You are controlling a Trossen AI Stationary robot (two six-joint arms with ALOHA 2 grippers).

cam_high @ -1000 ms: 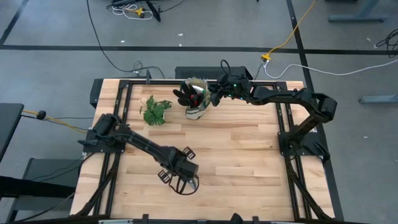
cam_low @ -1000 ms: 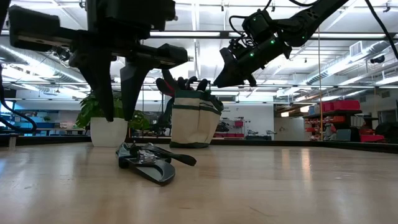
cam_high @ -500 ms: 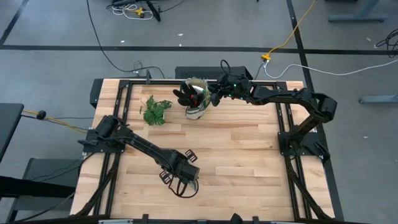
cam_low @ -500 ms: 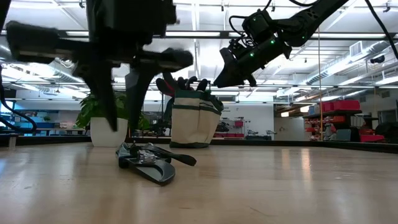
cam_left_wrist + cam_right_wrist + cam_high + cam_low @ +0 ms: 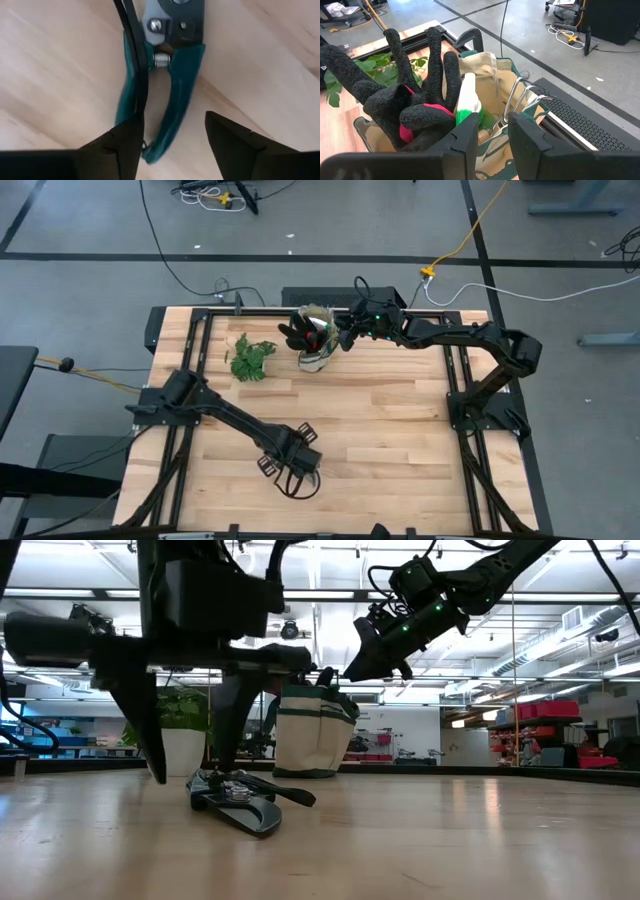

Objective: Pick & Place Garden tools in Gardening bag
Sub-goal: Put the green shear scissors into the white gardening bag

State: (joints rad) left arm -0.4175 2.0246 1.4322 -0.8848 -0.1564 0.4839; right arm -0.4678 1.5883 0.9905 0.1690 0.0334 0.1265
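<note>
The pruning shears [image 5: 175,90], with teal handles and a spring, lie flat on the wood near the table's front edge [image 5: 240,802]. My left gripper [image 5: 190,772] points down over them, open, one finger on either side of the handles' free ends [image 5: 172,145]. At the far edge stands the beige gardening bag [image 5: 315,340] with green trim. A black-and-red glove [image 5: 415,105], a green-and-white spool [image 5: 467,102] and a rake's metal tines [image 5: 520,100] stick out of it. My right gripper [image 5: 345,332] is at the bag's right rim. My right gripper has its two fingers [image 5: 525,140] part open at the bag's top rim [image 5: 494,131] on the bag's right side, coming slanting down from the table's right. The bag stands upright on the table.
A leafy green plant [image 5: 250,358] sits left of the bag at the far side. Black frame rails [image 5: 195,350] run along the table's left and right edges. Bare wood lies between the shears and the bag.
My left gripper has come down toward the shears and opened its fingers wider, so they now stand on either side of the handles. The shears have not moved.
</note>
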